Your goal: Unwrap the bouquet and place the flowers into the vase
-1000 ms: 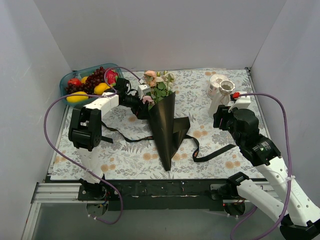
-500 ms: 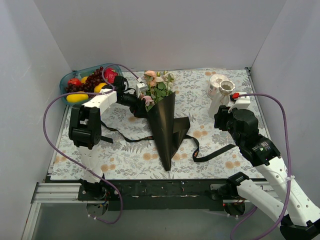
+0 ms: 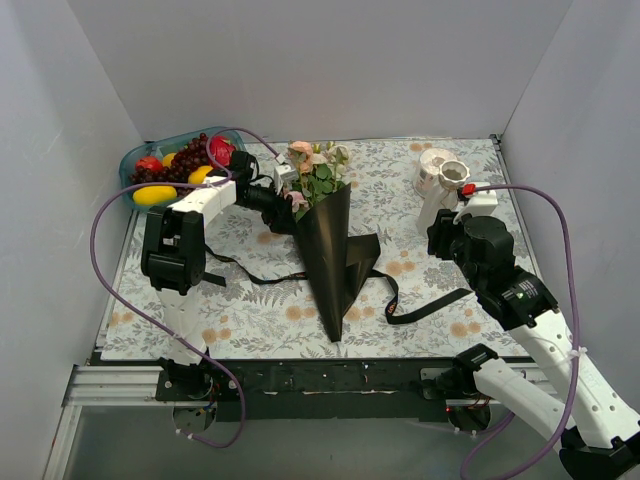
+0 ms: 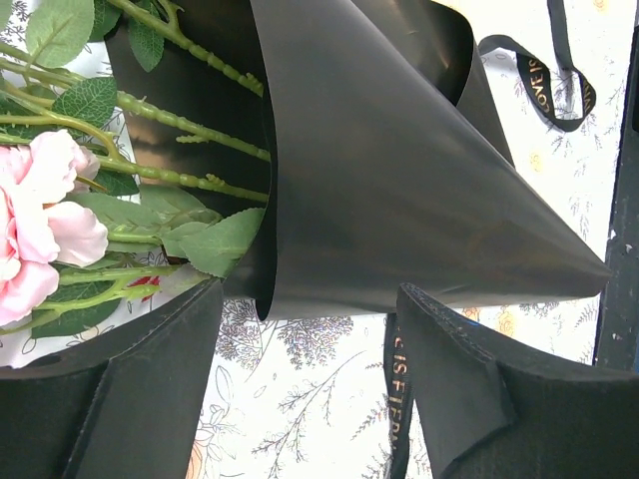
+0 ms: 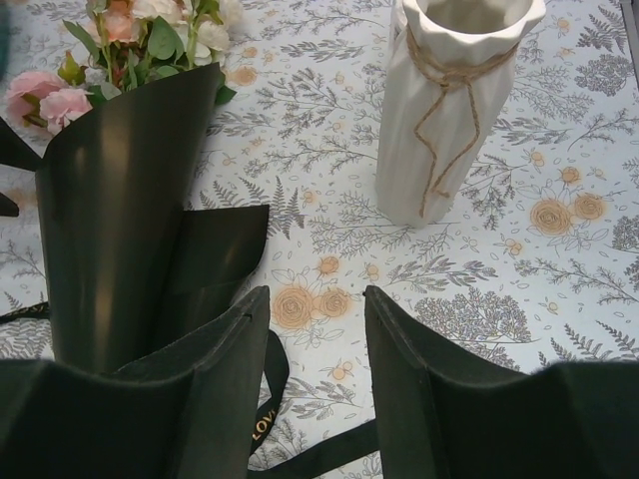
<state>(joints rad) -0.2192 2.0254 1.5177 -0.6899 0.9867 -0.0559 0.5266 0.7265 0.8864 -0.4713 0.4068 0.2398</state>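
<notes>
Left arm's reaching across to the bouquet (image 3: 322, 215), which lies on its side mid-table on the floral tablecloth (image 3: 400, 200), open end pointing away from me. The glossy black paper cone (image 3: 335, 265) has the long-stemmed pink and cream roses (image 3: 312, 165) in it, blooms and green leaves spilling out of its mouth, thorny stems running down inside in my left wrist view. My left gripper (image 4: 310, 299) sits right at the cone's lip, fingers spread, paper edge just beyond the gap and not pinched. The black ribbon with gold lettering (image 3: 425, 305) trails loose over the cloth on both sides of the cone. Over on the right, the tall white ribbed vase with twine tied round its neck (image 5: 439, 110) stands upright, well apart from the bouquet, with a second, squatter white vessel (image 3: 432, 163) touching it from behind. My right gripper (image 5: 317, 294) hangs near the vase, jaws apart, only tablecloth and part of the black ribbon between them. Back left corner: the teal plastic bowl (image 3: 126, 172), piled with dark grapes (image 3: 187, 160), red and yellow fruit.
</notes>
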